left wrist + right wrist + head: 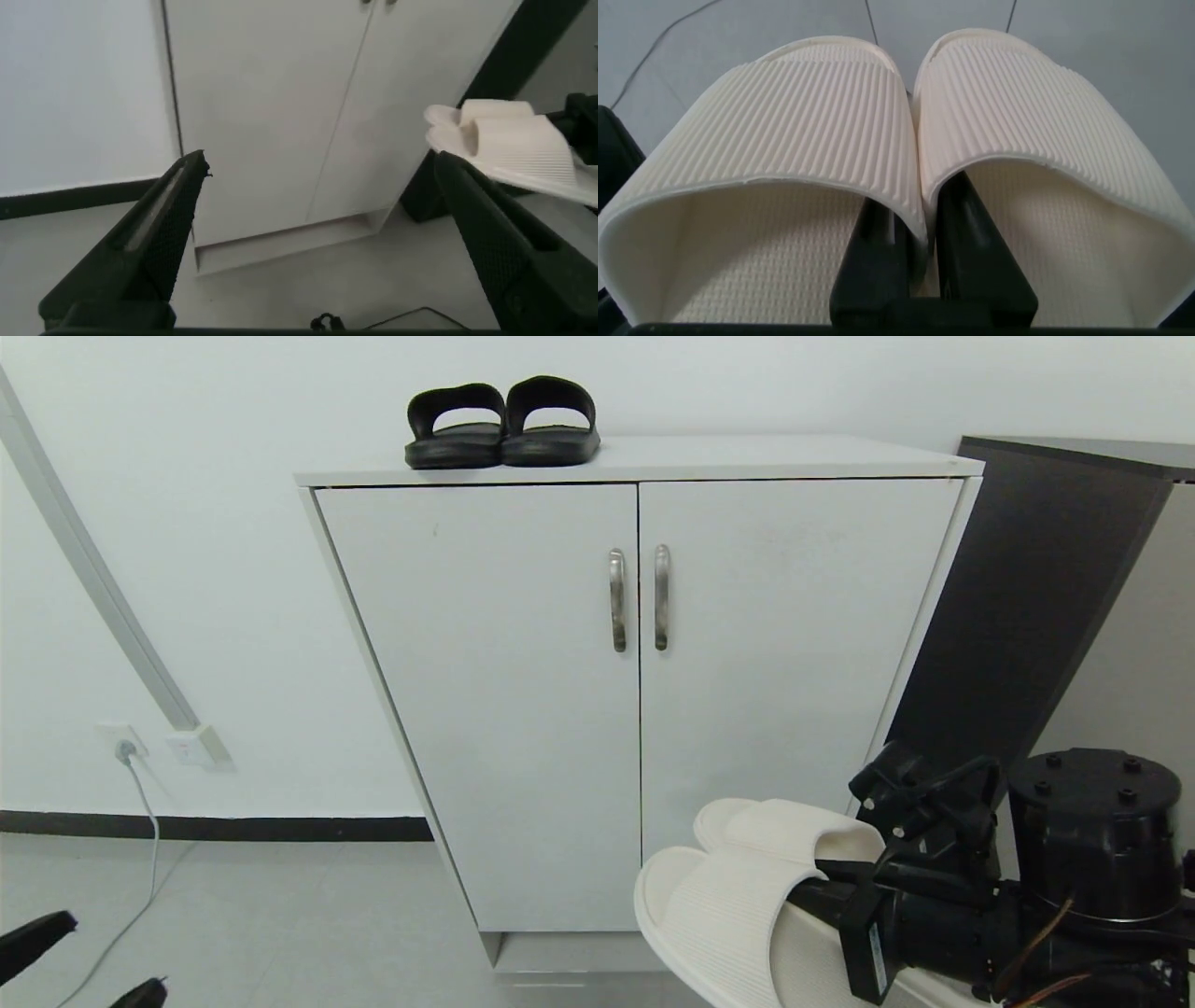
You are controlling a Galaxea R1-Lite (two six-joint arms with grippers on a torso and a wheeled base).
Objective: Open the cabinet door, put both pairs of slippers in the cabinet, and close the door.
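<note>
The white cabinet (pixel 485 709) stands with both doors closed, its two metal handles (pixel 617 600) side by side at the middle seam. A black pair of slippers (pixel 502 425) rests on its top, toward the left. My right gripper (pixel 822 882) is low in front of the right door, shut on a white ribbed pair of slippers (pixel 747 887); its fingers (pixel 878 261) reach under the straps and pinch the two inner walls (pixel 915 177) together. My left gripper (pixel 322 168) hangs open and holding nothing, low and left of the cabinet (pixel 280 112), near the floor.
A dark cabinet (pixel 1027 616) stands directly right of the white one. On the left wall a socket (pixel 121 742) has a cable trailing onto the floor, and a grey conduit (pixel 84 560) runs diagonally. Open grey floor (pixel 280 915) lies front left.
</note>
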